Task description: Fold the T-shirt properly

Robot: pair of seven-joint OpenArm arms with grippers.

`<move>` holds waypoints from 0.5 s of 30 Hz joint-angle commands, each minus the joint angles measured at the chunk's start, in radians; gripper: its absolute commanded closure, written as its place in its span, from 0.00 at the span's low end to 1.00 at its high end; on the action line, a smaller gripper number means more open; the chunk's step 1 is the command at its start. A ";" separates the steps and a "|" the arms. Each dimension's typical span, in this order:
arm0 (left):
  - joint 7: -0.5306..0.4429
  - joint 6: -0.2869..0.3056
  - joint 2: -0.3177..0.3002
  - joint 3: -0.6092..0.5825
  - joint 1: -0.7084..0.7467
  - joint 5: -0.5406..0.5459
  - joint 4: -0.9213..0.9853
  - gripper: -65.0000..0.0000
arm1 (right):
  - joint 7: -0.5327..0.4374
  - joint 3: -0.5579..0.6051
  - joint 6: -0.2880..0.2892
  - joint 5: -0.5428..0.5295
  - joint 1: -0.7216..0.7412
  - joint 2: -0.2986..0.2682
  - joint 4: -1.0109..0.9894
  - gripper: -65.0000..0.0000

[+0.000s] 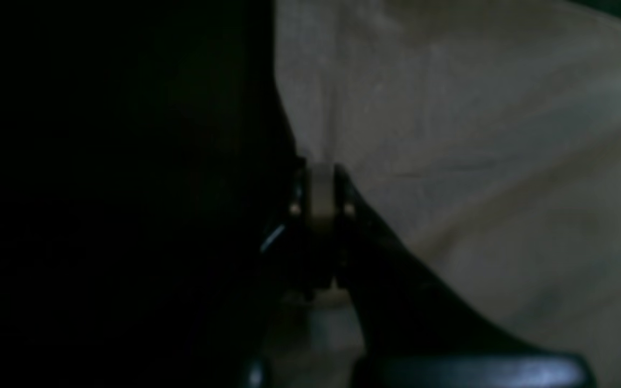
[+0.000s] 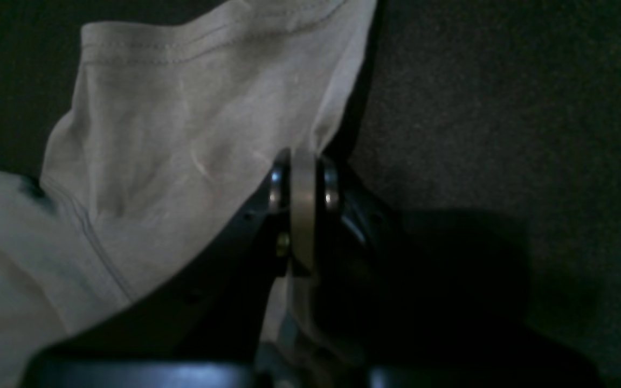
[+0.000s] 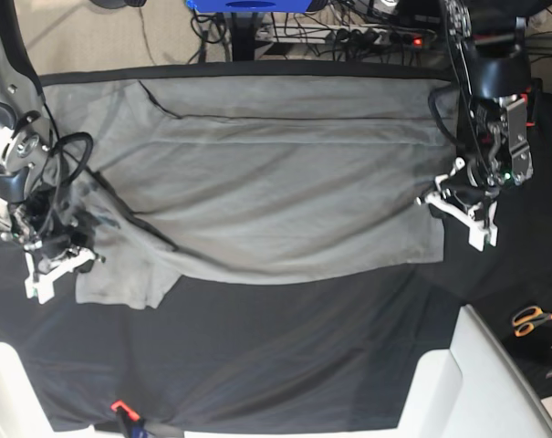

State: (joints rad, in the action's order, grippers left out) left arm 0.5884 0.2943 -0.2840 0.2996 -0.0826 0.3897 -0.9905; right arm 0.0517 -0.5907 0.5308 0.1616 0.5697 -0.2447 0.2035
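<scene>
Already clamped on opposite edges of the T-shirt [image 3: 266,182], spread across mid-frame over the black cloth [image 3: 285,365]: left gripper [image 3: 458,203] at right, right gripper [image 3: 64,257] at lower left. Risked, by judgement, a slipped thin pinch or a dragged, bunched sleeve if pulled unevenly.

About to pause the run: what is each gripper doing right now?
Left gripper: shut on the T-shirt.
Right gripper: shut on the T-shirt.

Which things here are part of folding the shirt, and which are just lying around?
Part of the job:
T-shirt, spread flat
left gripper, shut on the shirt's edge
right gripper, shut on the shirt's edge
black cloth under the shirt

Lying about:
scissors, orange-handled
cables beyond the table
</scene>
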 commanded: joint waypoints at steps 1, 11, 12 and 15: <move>0.035 -0.007 -0.010 0.000 0.008 -0.022 -0.017 1.00 | -0.017 0.001 0.005 -0.007 0.028 -0.012 0.015 1.00; 0.037 -0.007 -0.010 0.000 0.013 -0.025 -0.029 1.00 | -0.017 0.001 0.005 -0.007 0.028 -0.012 0.014 1.00; 0.037 -0.007 -0.010 0.000 0.008 -0.021 -0.029 1.00 | -0.017 0.001 0.005 -0.007 0.028 -0.012 0.014 1.00; 0.037 -0.007 -0.010 0.002 0.005 -0.021 -0.044 1.00 | -0.017 0.001 0.005 -0.007 0.028 -0.012 0.014 1.00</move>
State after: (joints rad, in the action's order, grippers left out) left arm 0.6018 0.2924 -0.2829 0.3000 -0.0692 0.3840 -1.0229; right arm 0.0513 -0.5907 0.5312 0.1616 0.5697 -0.2455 0.2035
